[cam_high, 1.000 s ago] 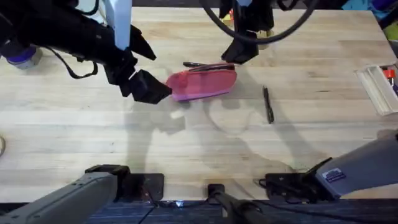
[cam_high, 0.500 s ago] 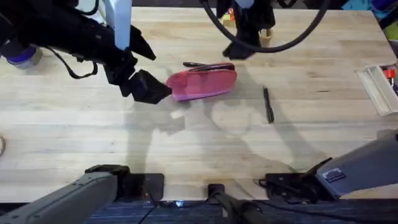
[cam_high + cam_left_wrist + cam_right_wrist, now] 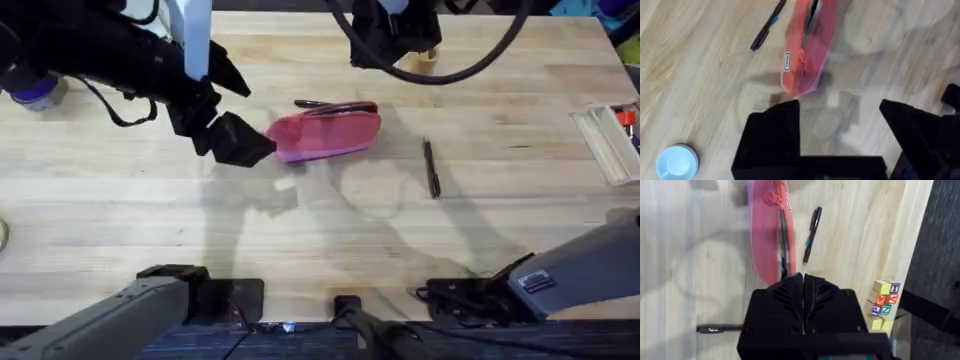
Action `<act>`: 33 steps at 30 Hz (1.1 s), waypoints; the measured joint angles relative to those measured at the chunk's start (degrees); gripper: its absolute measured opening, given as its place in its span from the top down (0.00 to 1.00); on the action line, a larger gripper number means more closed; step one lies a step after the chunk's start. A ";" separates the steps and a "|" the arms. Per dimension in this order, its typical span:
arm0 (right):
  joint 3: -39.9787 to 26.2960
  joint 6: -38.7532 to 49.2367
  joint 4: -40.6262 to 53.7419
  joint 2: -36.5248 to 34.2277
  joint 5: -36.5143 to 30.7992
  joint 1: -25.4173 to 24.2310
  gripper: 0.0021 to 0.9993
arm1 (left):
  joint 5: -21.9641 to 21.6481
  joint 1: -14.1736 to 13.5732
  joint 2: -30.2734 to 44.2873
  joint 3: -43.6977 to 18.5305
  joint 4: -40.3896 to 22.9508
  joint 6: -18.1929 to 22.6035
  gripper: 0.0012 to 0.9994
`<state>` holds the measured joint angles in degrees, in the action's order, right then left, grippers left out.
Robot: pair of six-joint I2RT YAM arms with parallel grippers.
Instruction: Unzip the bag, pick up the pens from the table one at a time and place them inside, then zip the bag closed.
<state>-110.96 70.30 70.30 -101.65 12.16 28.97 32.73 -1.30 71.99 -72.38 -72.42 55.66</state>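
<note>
Two pens lie on the table (image 3: 300,230): one black pen (image 3: 431,168) well to the right of the bag (image 3: 325,133), another pen with a blue part (image 3: 320,104) along the bag's far edge. From the right wrist, the bag's zipper is seen gaping, and lettered toy blocks (image 3: 883,301) stand at the table's edge. From the left wrist, a pale blue cup (image 3: 676,162) appears. Left gripper (image 3: 840,112) hovers open at the bag's left end; right gripper (image 3: 803,282) is raised behind the bag, fingers pressed together.
</note>
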 joint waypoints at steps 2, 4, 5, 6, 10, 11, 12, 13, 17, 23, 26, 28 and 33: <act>0.00 -0.32 0.00 0.00 0.48 0.00 0.97 | 0.00 0.00 0.00 0.00 0.00 0.00 0.01; 0.00 -0.54 0.00 0.00 0.83 0.00 0.97 | 0.00 0.00 0.00 0.00 0.00 0.00 0.01; 0.00 -0.69 0.02 0.00 0.93 0.00 0.97 | 0.00 0.00 0.00 0.00 0.00 0.00 0.01; 0.00 -0.82 0.02 0.00 1.01 0.00 0.97 | 0.00 0.00 0.00 0.00 0.00 0.00 0.01; 0.00 -0.90 0.67 -0.13 1.18 0.00 0.97 | 0.00 0.00 0.00 0.00 0.00 0.00 0.01; -0.05 -0.90 1.02 -0.33 1.18 0.00 0.97 | 0.00 0.00 0.00 0.00 0.00 0.00 0.01; -0.13 -0.91 1.39 -0.68 1.20 0.00 0.97 | 0.00 0.00 0.00 0.00 0.00 0.00 0.01; -0.15 -0.90 1.71 -1.12 1.18 0.00 0.97 | 0.00 0.00 0.00 0.00 0.02 0.00 0.01; -0.17 -1.09 2.56 -4.87 1.18 0.00 0.97 | 0.00 0.00 0.00 0.00 0.00 0.00 0.01; -0.17 -1.09 2.56 -8.76 1.20 0.32 0.97 | 0.00 0.00 0.00 0.00 0.00 0.00 0.01; -0.17 -1.09 2.54 -10.29 1.69 0.75 0.97 | 0.00 0.00 0.00 0.00 0.00 0.00 0.01; -0.17 -1.09 2.42 -11.15 2.50 0.97 0.97 | 0.00 0.00 0.00 0.00 0.00 0.00 0.01; -0.17 -1.11 2.34 -12.84 3.75 1.29 0.97 | 0.00 0.00 0.00 0.00 0.00 0.00 0.01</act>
<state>-111.13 69.19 72.64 -114.49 15.92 30.26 32.73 -1.30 71.99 -72.38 -72.42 55.66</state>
